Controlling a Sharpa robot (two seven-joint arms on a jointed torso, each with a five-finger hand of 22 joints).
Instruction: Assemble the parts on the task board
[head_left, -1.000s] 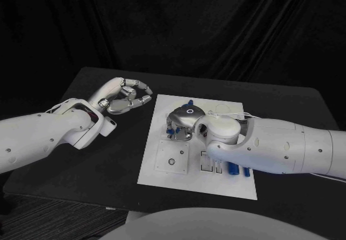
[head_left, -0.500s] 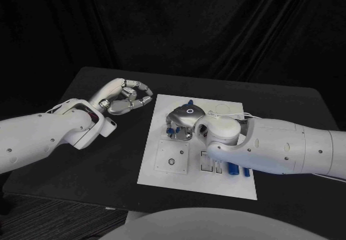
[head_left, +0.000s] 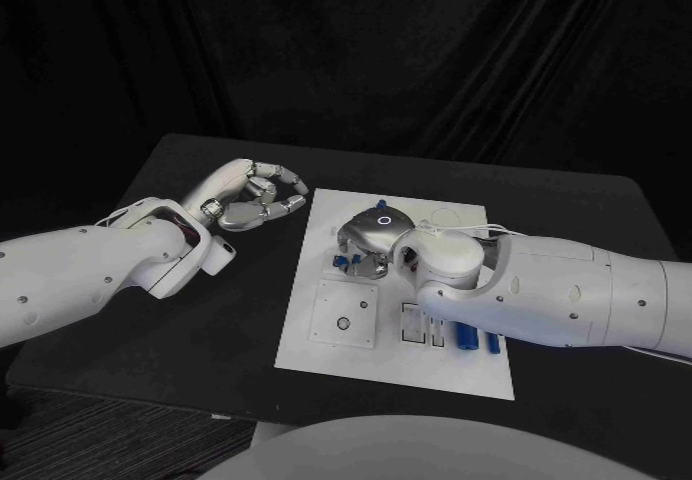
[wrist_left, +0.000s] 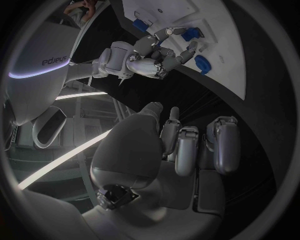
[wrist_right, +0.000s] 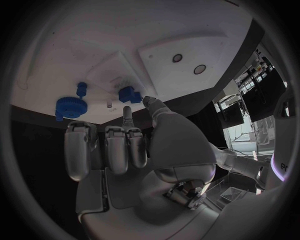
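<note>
A toothed blue plastic gear (wrist_right: 68, 106) and small blue block (wrist_right: 129, 93) are being shown clearly on the white rectangular task board (wrist_right: 56, 55) by the right wrist view, while overhead they are being partly hidden by the right robot hand (head_left: 369, 236), fingers curled, its hold indeterminable. The left robot hand (head_left: 250, 194) is being held curled and empty above the black table (head_left: 216, 320).

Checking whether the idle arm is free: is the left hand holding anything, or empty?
Empty. The left hand hovers beside the board, fingers curled in on nothing.

The white task board (head_left: 361, 345) lies flat mid-table. A blue gear (wrist_right: 67, 106) and a small blue peg (wrist_right: 81, 88) sit together on it, a blocky blue part (wrist_right: 129, 93) nearby; more blue parts (head_left: 477, 340) lie near its right edge.
</note>
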